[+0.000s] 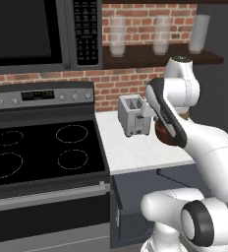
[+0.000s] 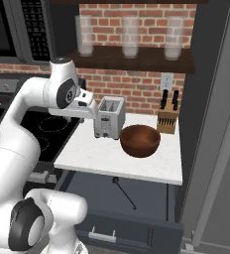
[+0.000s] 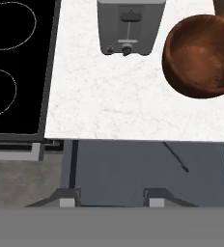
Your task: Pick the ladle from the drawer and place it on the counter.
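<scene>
The drawer [image 2: 137, 198] stands pulled out under the counter [image 2: 112, 156], and the ladle [image 2: 123, 192] lies loose on its floor, bowl end toward the counter edge, handle running out to 5 o'clock. In the hand view the ladle [image 3: 175, 157] sits at 4 o'clock, just above and outside the right fingertip of the gripper [image 3: 109, 198], whose tips are spread with bare drawer floor between them. On the white slab a toaster [image 2: 109, 118] stands at 12 o'clock, a wooden bowl [image 2: 140, 140] just beside it, a knife block [image 2: 167, 119] by the brick wall. Stovetop [image 1: 42, 150] borders the counter's left edge
</scene>
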Robot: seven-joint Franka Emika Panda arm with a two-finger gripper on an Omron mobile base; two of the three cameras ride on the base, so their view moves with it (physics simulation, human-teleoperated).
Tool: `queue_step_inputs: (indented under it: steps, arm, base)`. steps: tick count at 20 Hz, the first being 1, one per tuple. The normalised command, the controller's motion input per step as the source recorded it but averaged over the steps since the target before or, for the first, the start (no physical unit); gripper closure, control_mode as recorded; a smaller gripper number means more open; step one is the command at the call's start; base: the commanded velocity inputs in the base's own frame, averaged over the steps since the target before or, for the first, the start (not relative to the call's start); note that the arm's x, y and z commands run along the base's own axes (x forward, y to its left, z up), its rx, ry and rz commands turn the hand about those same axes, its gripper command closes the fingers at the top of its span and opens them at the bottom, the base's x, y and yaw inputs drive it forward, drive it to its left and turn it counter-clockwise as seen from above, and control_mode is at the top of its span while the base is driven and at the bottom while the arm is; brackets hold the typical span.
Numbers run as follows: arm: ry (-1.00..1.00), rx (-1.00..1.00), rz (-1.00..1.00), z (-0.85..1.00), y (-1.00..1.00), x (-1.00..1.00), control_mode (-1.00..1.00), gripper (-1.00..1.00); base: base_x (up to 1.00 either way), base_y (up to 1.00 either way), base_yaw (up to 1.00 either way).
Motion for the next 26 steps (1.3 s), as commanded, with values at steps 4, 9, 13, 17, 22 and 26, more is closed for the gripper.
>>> queue_step_inputs:
  steps: [4, 9, 13, 17, 22, 26]
  arm:
    - [-0.02, 0.16, 0.00, 0.00, -0.26, 0.00, -1.00, -1.00]
    - [0.00, 0.05, 0.00, 0.00, -0.04, 0.00, -1.00, -1.00]
    - [0.00, 0.00, 0.00, 0.00, 0.00, 0.00, -1.00, -1.00]
    - [0.00, 0.00, 0.00, 0.00, 0.00, -0.01, -1.00, -1.00]
    - [-0.03, -0.01, 0.02, -0.02, 0.00, -0.26, -1.00, -1.00]
    - [-0.17, -0.01, 0.08, 0.00, 0.00, -0.61, -1.00, -1.00]
  base:
    - [0.00, 0.00, 0.00]
    - [0.00, 0.00, 0.00]
    - [0.00, 0.00, 0.00]
    - [0.00, 0.00, 0.00]
    - [0.00, 0.00, 0.00]
    - [0.00, 0.00, 0.00]
